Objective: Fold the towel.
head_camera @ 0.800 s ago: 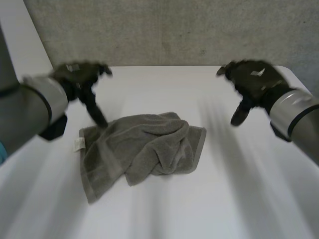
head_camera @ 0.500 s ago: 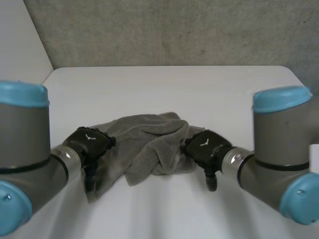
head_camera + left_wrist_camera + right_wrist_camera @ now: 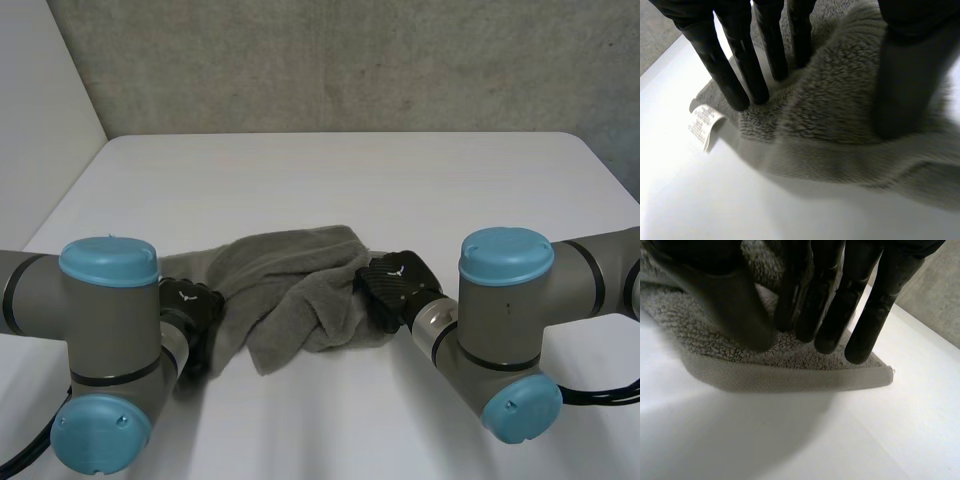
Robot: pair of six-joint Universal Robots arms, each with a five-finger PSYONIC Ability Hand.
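Your left robot hand (image 3: pixel 192 312) and right robot hand (image 3: pixel 396 284) were closing their fingers on the left and right ends of the crumpled towel (image 3: pixel 295 285) on the counter (image 3: pixel 330 180); pinching bunched layers likely risked a skewed fold.

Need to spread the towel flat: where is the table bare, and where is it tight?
Bare: the wide stretch of table between the towel and its far edge, both far corners included. Crowded: the near strip, where the left robot hand and the right robot hand press the towel's side edges.
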